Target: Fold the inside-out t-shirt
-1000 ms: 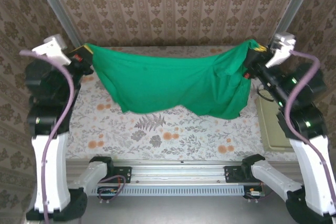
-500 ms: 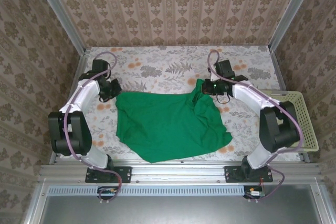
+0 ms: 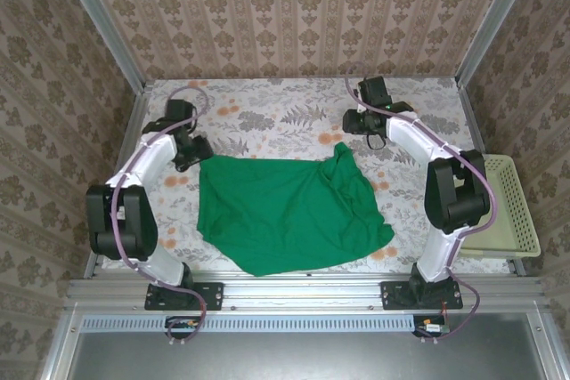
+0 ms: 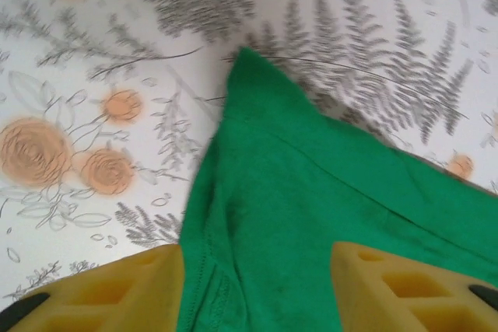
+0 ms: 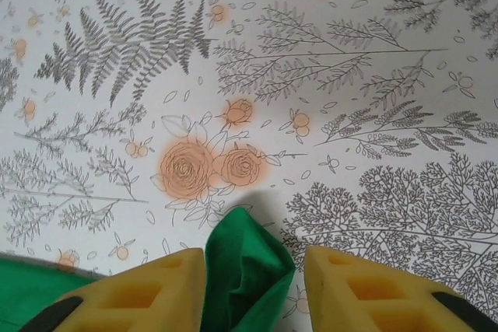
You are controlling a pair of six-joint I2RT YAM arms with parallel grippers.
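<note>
The inside-out t-shirt [image 3: 285, 211] is bright green and lies spread on the flowered tablecloth, wrinkled, with one bunched corner pointing to the far right. My left gripper [image 3: 194, 150] is at the shirt's far left corner. In the left wrist view its yellow fingers [image 4: 117, 289] stand apart, with a hemmed corner of the shirt [image 4: 296, 215] lying loose between them. My right gripper [image 3: 356, 124] is just beyond the far right corner. In the right wrist view it [image 5: 255, 270] is open, and the pointed tip of the shirt [image 5: 245, 258] rests unclamped between its fingers.
A pale yellow-green plastic basket [image 3: 515, 211] stands at the table's right edge, beside the right arm. Patterned walls and metal posts close in the far side and both sides. A metal rail [image 3: 294, 287] runs along the near edge.
One second ago both grippers held the shirt stretched in the air. It has since been laid on the table, both grippers have opened and let go, and the right one has drawn back.
</note>
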